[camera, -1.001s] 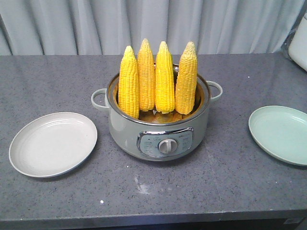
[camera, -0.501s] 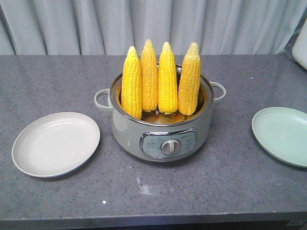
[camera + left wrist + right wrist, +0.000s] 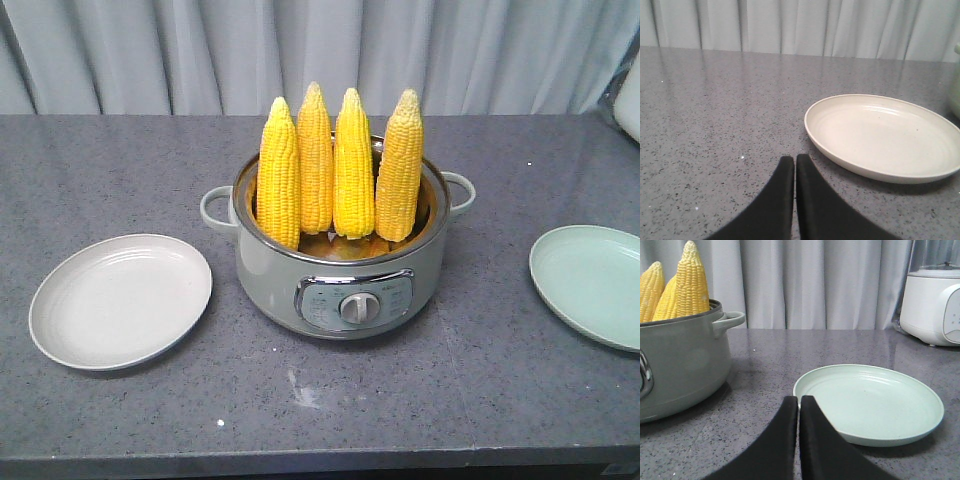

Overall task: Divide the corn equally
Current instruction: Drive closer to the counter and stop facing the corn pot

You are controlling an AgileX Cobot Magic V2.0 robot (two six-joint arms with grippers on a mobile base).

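Several cobs of yellow corn (image 3: 340,165) stand upright, tips up, in a grey-green electric pot (image 3: 340,280) at the counter's middle; the corn (image 3: 692,280) also shows at the left of the right wrist view. A cream plate (image 3: 120,300) lies empty to the pot's left and a pale green plate (image 3: 590,285) lies empty to its right. My left gripper (image 3: 795,159) is shut with nothing in it, low over the counter just short of the cream plate (image 3: 885,135). My right gripper (image 3: 799,400) is shut and empty at the near rim of the green plate (image 3: 870,402). Neither gripper appears in the front view.
The pot (image 3: 680,370) has side handles and a front dial. A white appliance (image 3: 932,305) stands at the back right of the grey stone counter (image 3: 450,400). A grey curtain hangs behind. The counter's front edge runs along the bottom of the front view.
The whole scene has slid slightly to the right in the front view. Pot, corn and plates keep their places relative to one another.
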